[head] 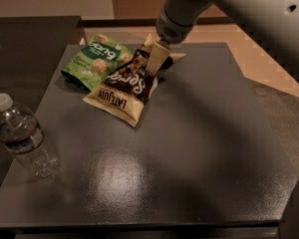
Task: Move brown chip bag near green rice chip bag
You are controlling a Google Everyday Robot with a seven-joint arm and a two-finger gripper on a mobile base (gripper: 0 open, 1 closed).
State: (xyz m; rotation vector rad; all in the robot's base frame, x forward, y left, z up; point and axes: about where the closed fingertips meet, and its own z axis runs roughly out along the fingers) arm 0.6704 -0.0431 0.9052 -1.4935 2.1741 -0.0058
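Observation:
The brown chip bag (123, 89), dark brown with cream ends and "LATE JULY" lettering, lies on the dark grey table (189, 148) at the back, its far end lifted. My gripper (156, 59) comes down from the upper right and is open at that far end. The green rice chip bag (96, 60), a small bright green pouch, lies just to the left of the brown bag, with their edges touching or overlapping.
A clear plastic water bottle (21, 136) with a white cap stands at the table's left edge. The large grey arm (249, 14) spans the upper right. A second dark surface (25, 39) adjoins at the far left.

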